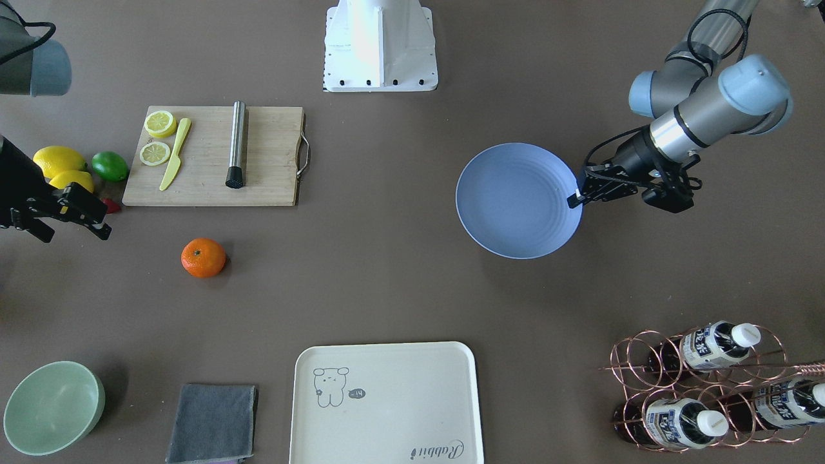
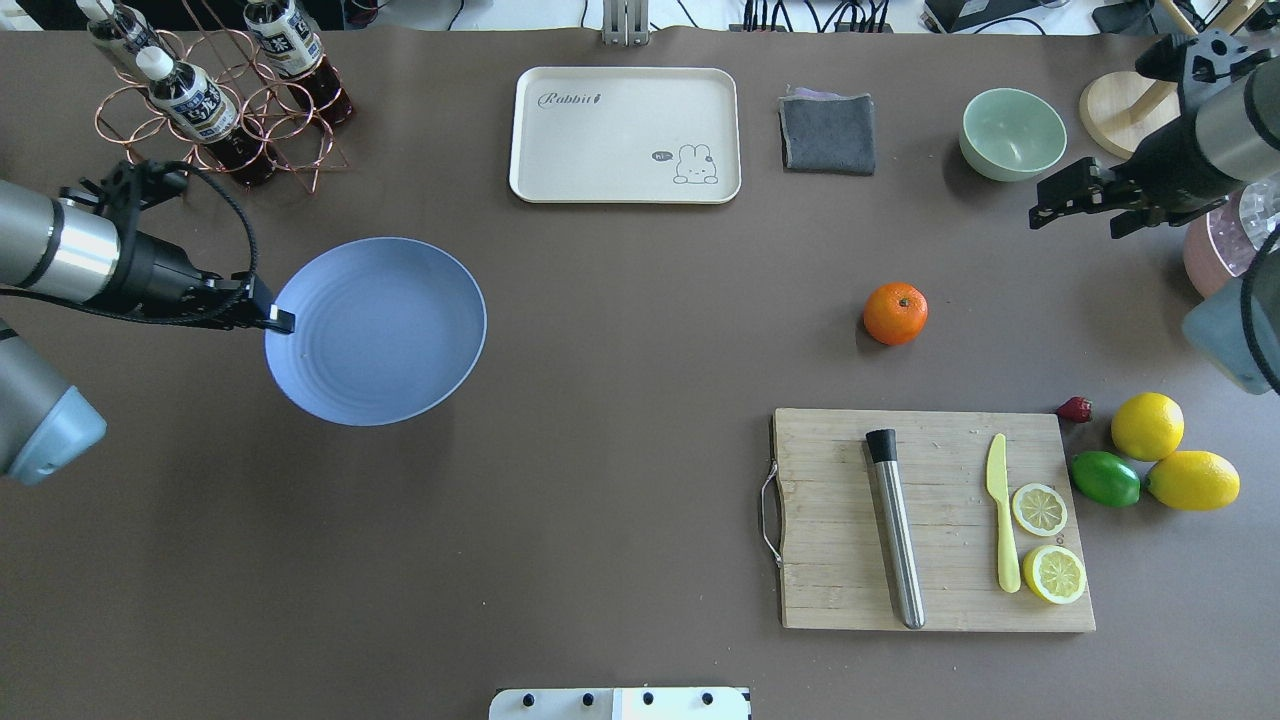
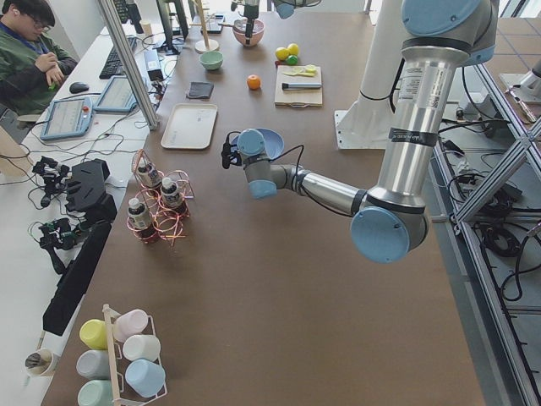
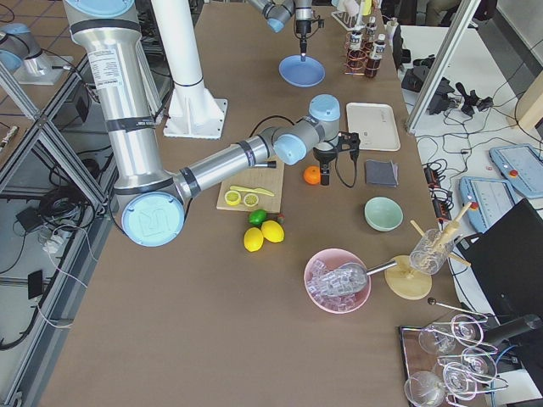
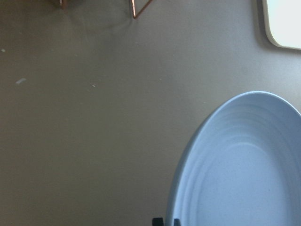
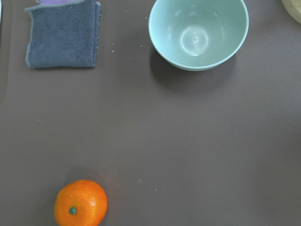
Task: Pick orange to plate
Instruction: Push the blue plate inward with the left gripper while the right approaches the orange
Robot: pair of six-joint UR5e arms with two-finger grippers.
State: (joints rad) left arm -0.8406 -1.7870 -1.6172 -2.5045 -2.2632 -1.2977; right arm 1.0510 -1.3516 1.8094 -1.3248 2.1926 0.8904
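Lying between cutting board and grey cloth, orange, plate well apart

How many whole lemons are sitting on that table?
2. The first lemon lies just off the cutting board's corner; the second lemon touches it, right next to the lime. Cut lemon slices on the board aren't counted.
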